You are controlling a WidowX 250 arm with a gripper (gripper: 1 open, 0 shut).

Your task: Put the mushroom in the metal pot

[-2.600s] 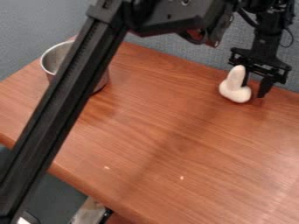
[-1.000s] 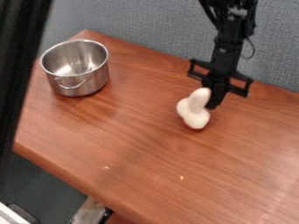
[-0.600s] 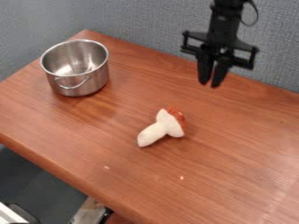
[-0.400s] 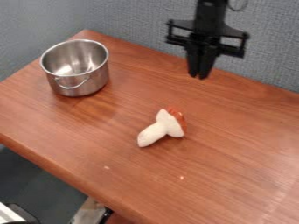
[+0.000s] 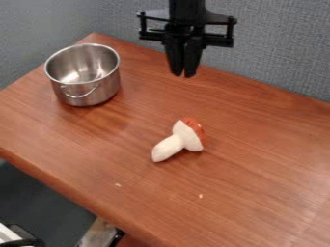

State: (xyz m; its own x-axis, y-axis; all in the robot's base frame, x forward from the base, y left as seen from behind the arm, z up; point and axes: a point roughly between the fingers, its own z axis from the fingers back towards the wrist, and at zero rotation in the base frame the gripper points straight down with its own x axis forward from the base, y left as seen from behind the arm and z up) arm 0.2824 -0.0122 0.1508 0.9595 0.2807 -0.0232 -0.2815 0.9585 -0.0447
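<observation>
the mushroom (image 5: 178, 141) lies on its side on open wood, well apart from the metal pot (image 5: 83, 75) near the table's (image 5: 142, 183) far edge. the gripper (image 5: 184, 72) hangs beyond it, fingers slightly parted, holding nothing. grey partition (image 5: 277, 48) behind.

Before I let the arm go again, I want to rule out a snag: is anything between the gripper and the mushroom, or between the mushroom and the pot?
Nothing visible between the gripper and the mushroom, nor between it and the pot.
</observation>
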